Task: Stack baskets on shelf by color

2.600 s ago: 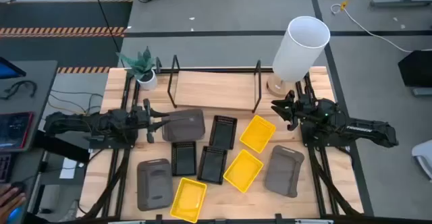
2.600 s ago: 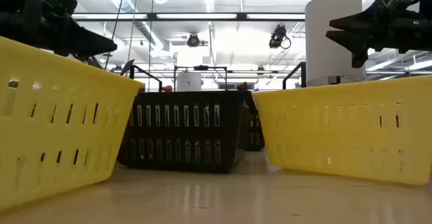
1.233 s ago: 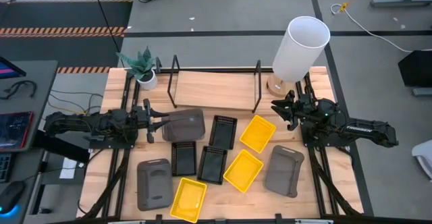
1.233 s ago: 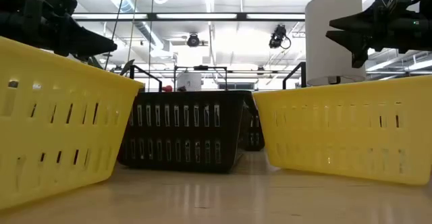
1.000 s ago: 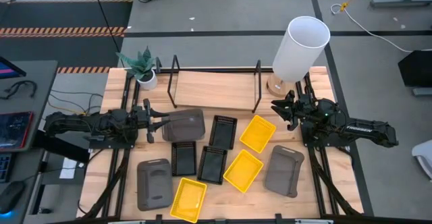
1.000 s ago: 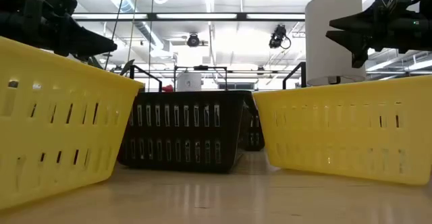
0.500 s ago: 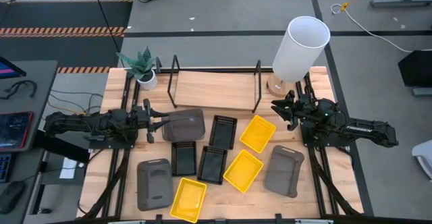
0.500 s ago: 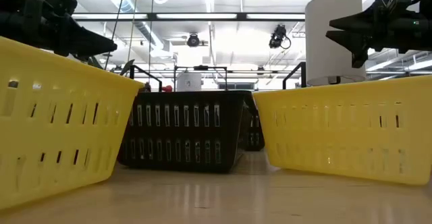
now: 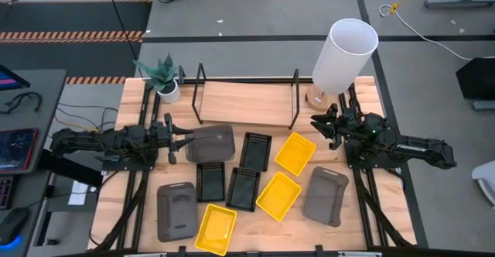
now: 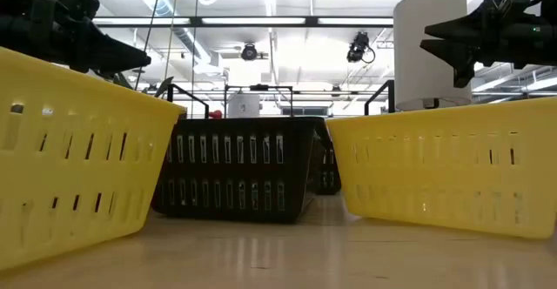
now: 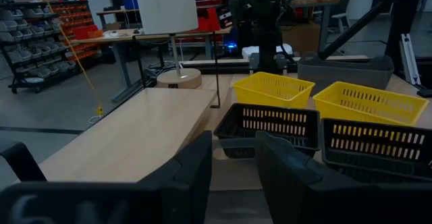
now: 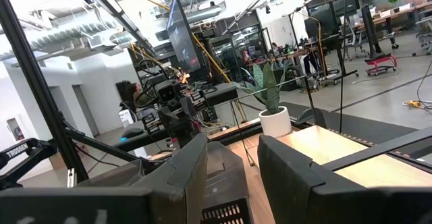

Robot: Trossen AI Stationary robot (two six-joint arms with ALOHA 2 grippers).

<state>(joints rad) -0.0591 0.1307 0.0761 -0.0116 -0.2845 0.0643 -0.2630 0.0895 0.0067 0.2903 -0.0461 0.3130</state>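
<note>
Nothing has moved over the last few seconds, so stacking is stalled: the shelf point(image 9: 246, 102) at upper centre stays bare, 9 baskets point(image 9: 257, 176) on the surface. Left end effector point(image 9: 179, 139) hovers empty beside the grey basket point(image 9: 213, 142); right end effector point(image 9: 319, 124) hovers slightly open, empty

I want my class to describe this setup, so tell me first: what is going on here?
Nothing is stacked yet. The shelf holds no basket, and all nine lie loose on the table: three yellow, three black, three grey. The left gripper is at the edge of the grey basket nearest the shelf; it is not gripping it. The right gripper hangs beside the lamp, holding nothing, fingers apart.
</note>
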